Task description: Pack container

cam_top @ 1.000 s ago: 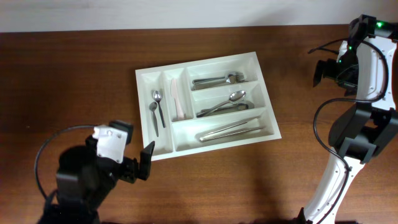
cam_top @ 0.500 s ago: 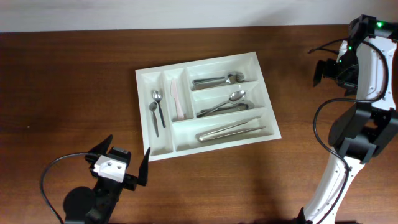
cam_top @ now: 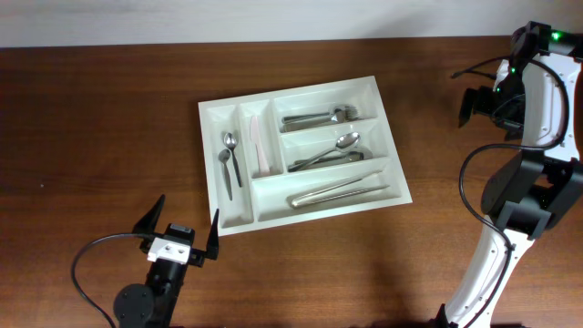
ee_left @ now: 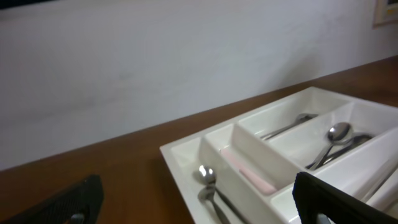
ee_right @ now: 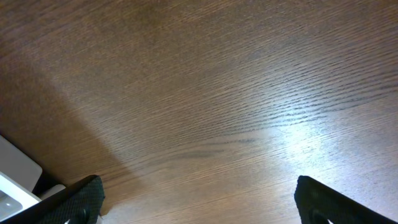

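The container [cam_top: 239, 208], a big white cutlery tray, lies at the table's middle. It holds two small spoons [cam_top: 230, 159], a pale pink knife [cam_top: 260, 146], forks [cam_top: 319, 117], larger spoons [cam_top: 330, 148] and long steel pieces [cam_top: 339, 191]. My left gripper [cam_top: 182, 225] is open just off the tray's near left corner, nothing between its fingers. In the left wrist view the container [ee_left: 180, 152] and the small spoons [ee_left: 208, 186] fill the space ahead of the left gripper [ee_left: 199, 211]. My right gripper [cam_top: 472, 105] hangs at the far right, clear of the tray. In the right wrist view the right gripper [ee_right: 199, 208] is open over bare wood.
Brown wooden table [cam_top: 109, 118] all round the tray. The right arm's white links [cam_top: 537, 100] rise at the right edge. A white wall [ee_left: 155, 56] backs the table. A white corner [ee_right: 15, 171] shows at the left of the right wrist view.
The left arm has turned; its open gripper now sits lower and faces the tray. The right arm has not moved.
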Motion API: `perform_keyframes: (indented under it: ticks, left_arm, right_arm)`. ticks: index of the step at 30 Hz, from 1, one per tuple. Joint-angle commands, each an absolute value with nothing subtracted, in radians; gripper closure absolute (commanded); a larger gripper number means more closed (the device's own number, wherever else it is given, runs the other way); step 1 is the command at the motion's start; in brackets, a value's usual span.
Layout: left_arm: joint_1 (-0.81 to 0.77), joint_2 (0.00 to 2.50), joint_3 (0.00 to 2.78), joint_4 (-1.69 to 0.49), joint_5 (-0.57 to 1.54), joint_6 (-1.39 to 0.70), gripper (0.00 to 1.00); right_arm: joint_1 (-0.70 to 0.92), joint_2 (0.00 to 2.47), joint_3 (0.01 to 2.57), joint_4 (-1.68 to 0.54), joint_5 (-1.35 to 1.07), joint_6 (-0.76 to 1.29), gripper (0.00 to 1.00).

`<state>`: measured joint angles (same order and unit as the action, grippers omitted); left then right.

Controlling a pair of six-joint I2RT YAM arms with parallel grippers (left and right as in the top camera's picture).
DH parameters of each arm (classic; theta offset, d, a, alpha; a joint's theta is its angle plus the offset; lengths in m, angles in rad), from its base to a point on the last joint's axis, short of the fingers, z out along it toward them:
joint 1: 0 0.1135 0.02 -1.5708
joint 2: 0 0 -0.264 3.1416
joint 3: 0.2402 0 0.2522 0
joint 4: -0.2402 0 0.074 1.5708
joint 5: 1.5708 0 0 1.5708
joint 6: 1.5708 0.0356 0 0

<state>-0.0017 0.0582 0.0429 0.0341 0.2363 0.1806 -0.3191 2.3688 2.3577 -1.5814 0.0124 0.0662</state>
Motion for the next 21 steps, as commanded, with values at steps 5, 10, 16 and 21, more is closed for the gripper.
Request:
perform_keyframes:
  ticks: [5, 10, 16, 21]
  left_arm:
    - [0.047, 0.005, 0.008, -0.039, 0.231, 0.175, 0.01]
    - [0.047, 0.005, 0.008, -0.064, 0.209, 0.175, 0.01]
    - [0.005, 0.005, 0.008, -0.064, 0.205, 0.174, 0.01]
    - [-0.022, 0.005, 0.008, -0.062, 0.206, 0.174, 0.01]
  right_arm:
    - [-0.315, 2.364, 2.354, -1.580, 0.007, 0.059, 0.01]
    - [-0.315, 2.364, 2.354, -1.580, 0.007, 0.059, 0.02]
    - [-0.315, 2.364, 2.354, -1.580, 0.007, 0.059, 0.01]
    - [-0.315, 2.364, 2.354, -1.580, 0.007, 0.059, 0.01]
